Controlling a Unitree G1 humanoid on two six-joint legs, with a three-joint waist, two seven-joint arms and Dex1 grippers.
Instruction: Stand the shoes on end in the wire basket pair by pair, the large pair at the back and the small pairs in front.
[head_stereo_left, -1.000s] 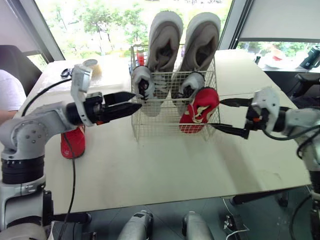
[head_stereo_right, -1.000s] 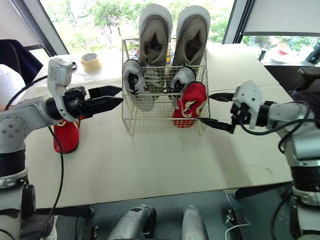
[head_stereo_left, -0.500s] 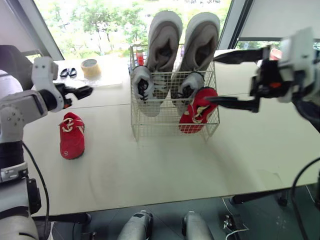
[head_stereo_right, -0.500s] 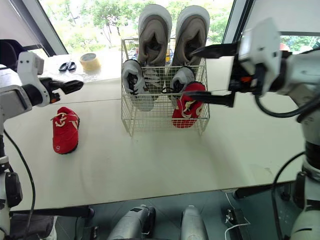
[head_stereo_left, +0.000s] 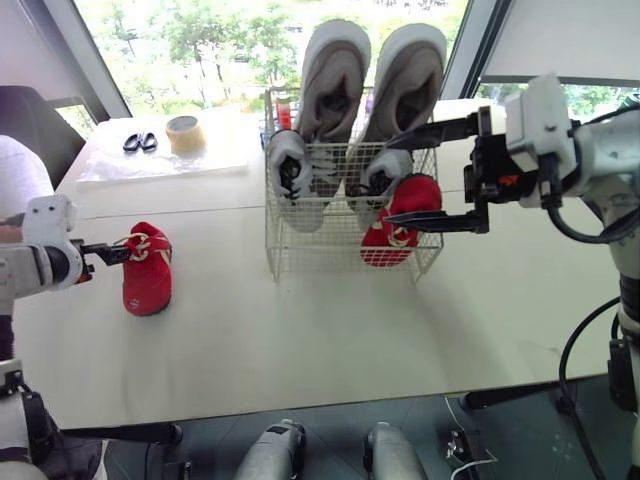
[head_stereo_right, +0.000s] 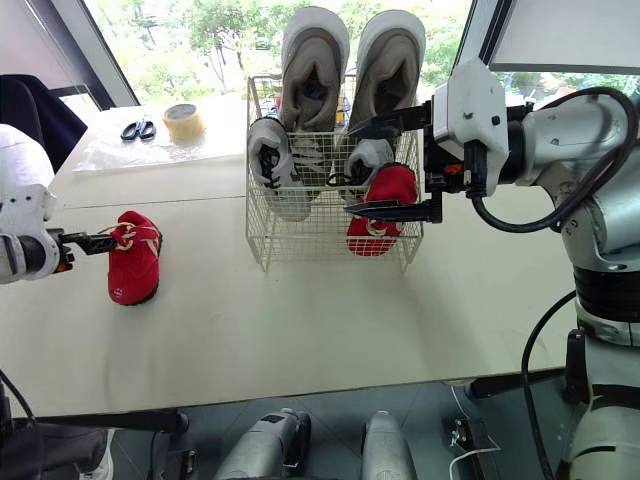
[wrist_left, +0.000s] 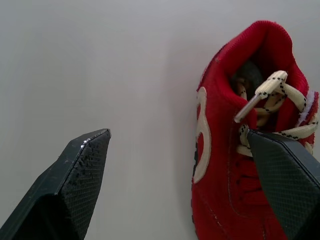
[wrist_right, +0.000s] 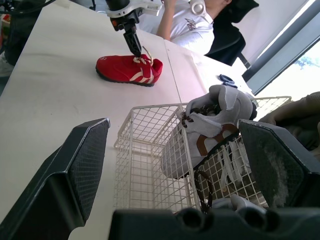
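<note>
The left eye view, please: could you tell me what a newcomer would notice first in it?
The wire basket stands mid-table, a large grey pair towering at its back and one red shoe on end at its front right. The other red shoe lies flat on the table to the left, the left gripper open at its laces.

Pale table, only a few bits on it

The table (head_stereo_left: 330, 330) has the wire basket (head_stereo_left: 318, 252) standing toward the back middle. A single red shoe (head_stereo_left: 147, 283) sits on its sole well off to the left. Over in the far left corner there's a roll of tape (head_stereo_left: 183, 133) just beside black scissors (head_stereo_left: 138, 142), both on what looks like a clear plastic sheet (head_stereo_right: 170, 152).
</note>
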